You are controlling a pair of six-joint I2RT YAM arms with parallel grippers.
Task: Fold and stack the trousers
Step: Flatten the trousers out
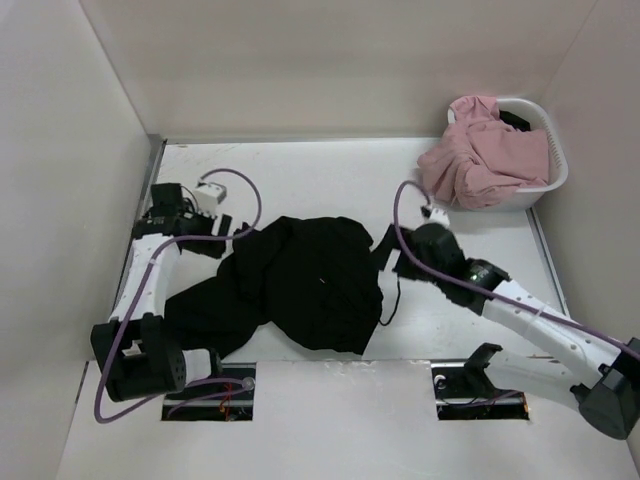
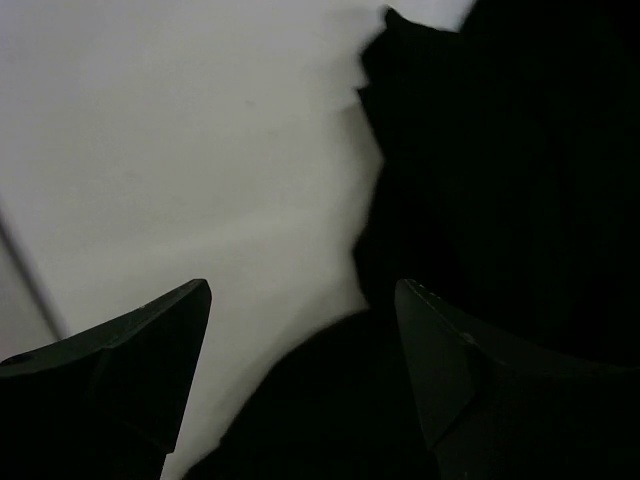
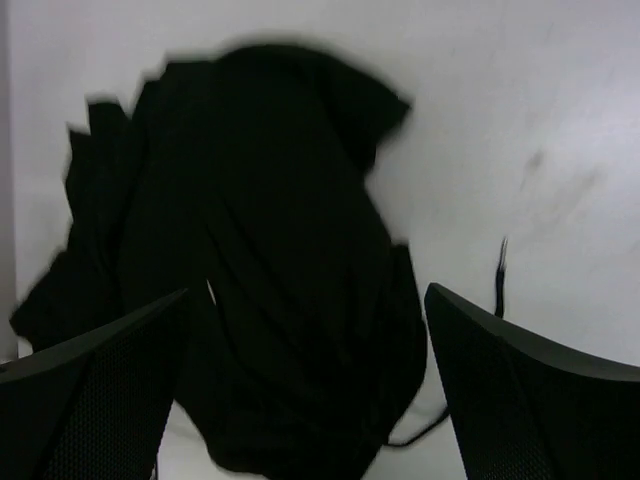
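trousers (image 1: 300, 285), plain black soft cloth, unfolded, bunched in a loose heap on the white table (image 1: 330, 170). we place the heap about mid-table, between the two arms. one leg runs out toward the near left, close to the left arm's base. thin dark drawstring (image 1: 393, 300): it strays from the heap's right side onto bare table.

left gripper (image 1: 235, 232): at the heap's far left edge. from the left wrist view we record it (image 2: 300, 290) as released, its black fingers (image 2: 130, 370) spread wide over table and the border of the black cloth (image 2: 500, 180). we cannot tell whether either finger touches the cloth.

right gripper (image 1: 392, 252): at the heap's right edge, near the drawstring. from the right wrist view we record it (image 3: 308, 292) as released too, its fingers (image 3: 520, 390) wide apart with the crumpled cloth (image 3: 260, 260) lying below and beyond them. nothing is gripped.

white plastic basket (image 1: 555, 150): far right corner of the table, well apart from the trousers. it holds a pink cloth bundle (image 1: 485, 150) that spills over its near rim.
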